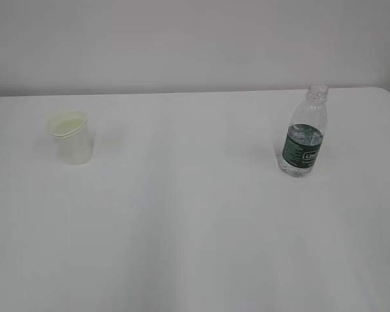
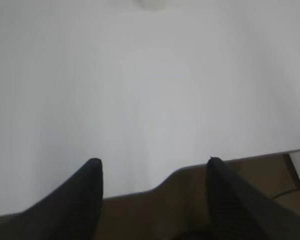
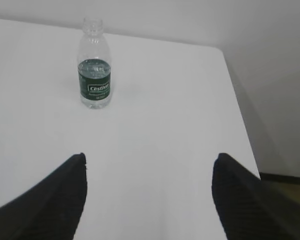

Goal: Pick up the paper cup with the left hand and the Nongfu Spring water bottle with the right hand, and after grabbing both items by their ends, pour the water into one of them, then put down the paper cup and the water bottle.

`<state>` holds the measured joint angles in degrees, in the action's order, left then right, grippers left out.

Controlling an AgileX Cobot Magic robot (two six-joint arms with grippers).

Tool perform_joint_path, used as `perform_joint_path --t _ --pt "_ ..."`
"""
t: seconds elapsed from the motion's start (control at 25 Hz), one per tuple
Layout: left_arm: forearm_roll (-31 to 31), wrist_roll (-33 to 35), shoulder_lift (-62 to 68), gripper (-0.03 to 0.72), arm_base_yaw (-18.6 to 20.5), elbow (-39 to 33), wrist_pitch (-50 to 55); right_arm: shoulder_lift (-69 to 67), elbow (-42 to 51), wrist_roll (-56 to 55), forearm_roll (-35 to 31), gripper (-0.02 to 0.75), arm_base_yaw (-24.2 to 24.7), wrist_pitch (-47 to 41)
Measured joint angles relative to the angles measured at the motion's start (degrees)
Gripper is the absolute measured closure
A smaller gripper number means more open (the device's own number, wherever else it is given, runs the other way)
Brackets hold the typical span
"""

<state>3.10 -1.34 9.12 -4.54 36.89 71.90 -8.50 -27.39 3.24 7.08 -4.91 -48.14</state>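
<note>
The paper cup point(image 1: 72, 138) stands upright on the left of the white table point(image 1: 195, 214), off-white with a pale yellowish inside. Only its base point(image 2: 153, 4) peeks in at the top edge of the left wrist view. The water bottle point(image 1: 305, 133) stands upright on the right, clear, uncapped, with a dark green label; the right wrist view shows it far ahead point(image 3: 94, 65). My left gripper point(image 2: 152, 162) is open over the table's near edge, nothing between its fingers. My right gripper point(image 3: 149, 157) is open wide above bare table, well short of the bottle. Neither arm shows in the exterior view.
The table's right edge and rounded corner point(image 3: 225, 55) lie right of the bottle, with floor beyond. The near edge of the table point(image 2: 190, 172) runs between the left fingers, brown floor below. A pale wall point(image 1: 195, 39) backs the table.
</note>
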Motion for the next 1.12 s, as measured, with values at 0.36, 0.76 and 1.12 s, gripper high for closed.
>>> perform_joint_path --t 0.36,0.76,1.12 --pt "0.0 0.0 -0.3 0.258 0.0 -3.8 -0.6 0.0 0.0 0.0 -0.6 0.146 0.0 -3.9" --pt "0.0 0.0 -0.3 0.258 0.0 -6.1 -8.4 0.0 0.0 0.0 -0.8 0.147 0.0 -4.4" --pt "0.0 0.0 -0.3 0.267 0.0 -6.2 -9.2 0.0 -1.9 0.0 -1.1 0.146 0.0 -10.7"
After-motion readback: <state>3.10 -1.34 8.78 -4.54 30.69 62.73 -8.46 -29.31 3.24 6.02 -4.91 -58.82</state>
